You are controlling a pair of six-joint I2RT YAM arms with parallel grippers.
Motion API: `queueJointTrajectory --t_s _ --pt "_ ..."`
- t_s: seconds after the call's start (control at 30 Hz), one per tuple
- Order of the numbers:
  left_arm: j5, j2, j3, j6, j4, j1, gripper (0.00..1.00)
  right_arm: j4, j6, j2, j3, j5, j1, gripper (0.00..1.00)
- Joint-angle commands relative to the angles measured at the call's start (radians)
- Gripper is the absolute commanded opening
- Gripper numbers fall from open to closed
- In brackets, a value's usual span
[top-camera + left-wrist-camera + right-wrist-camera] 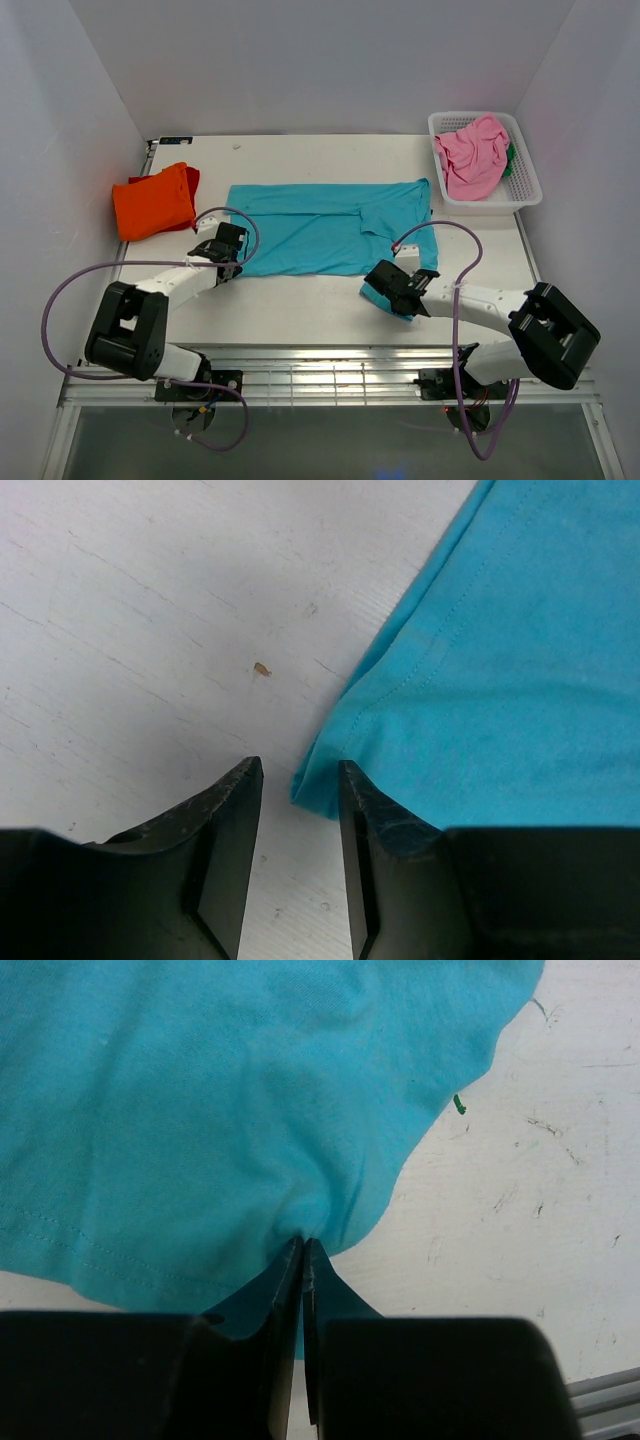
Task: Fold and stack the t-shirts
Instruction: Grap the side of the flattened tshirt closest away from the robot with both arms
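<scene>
A teal t-shirt (320, 230) lies spread flat across the middle of the table. My right gripper (388, 290) (303, 1242) is shut on its near right corner, and the teal cloth (200, 1090) bunches at the fingertips. My left gripper (232, 262) (300, 770) is open at the shirt's near left corner. That folded teal corner (330, 780) sits just at the gap between the fingertips, not pinched. A folded orange t-shirt (152, 203) rests at the far left. A crumpled pink t-shirt (472, 155) lies in the basket with a bit of green (508, 162) beside it.
The white lattice basket (525, 190) stands at the far right corner of the table. A sliver of red cloth (191, 177) shows behind the orange shirt. Purple cables loop from both arms. A metal rail runs along the table's near edge (320, 360).
</scene>
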Motion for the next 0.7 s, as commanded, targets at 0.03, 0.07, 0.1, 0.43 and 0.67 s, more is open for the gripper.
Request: queueJointTrajectory --t_s 0.03,0.07,0.1,0.43,0.67 --pt "0.018 0.011 0.032 0.01 -0.005 0.02 0.45 -0.047 0.016 -0.005 -0.031 -0.059 0.006 0.08" --pt "0.021 0.014 0.032 0.01 -0.005 0.025 0.43 -0.049 0.016 -0.008 -0.029 -0.057 0.006 0.08" --pt "0.029 0.02 0.034 0.012 -0.003 0.028 0.41 -0.05 0.016 -0.008 -0.029 -0.057 0.006 0.08" --pt "0.067 0.086 0.068 0.028 -0.012 0.041 0.12 -0.061 0.017 -0.015 -0.021 -0.051 0.006 0.08" --pt "0.052 0.053 0.057 0.018 -0.005 0.043 0.0 -0.065 0.003 0.001 0.015 -0.006 0.006 0.08"
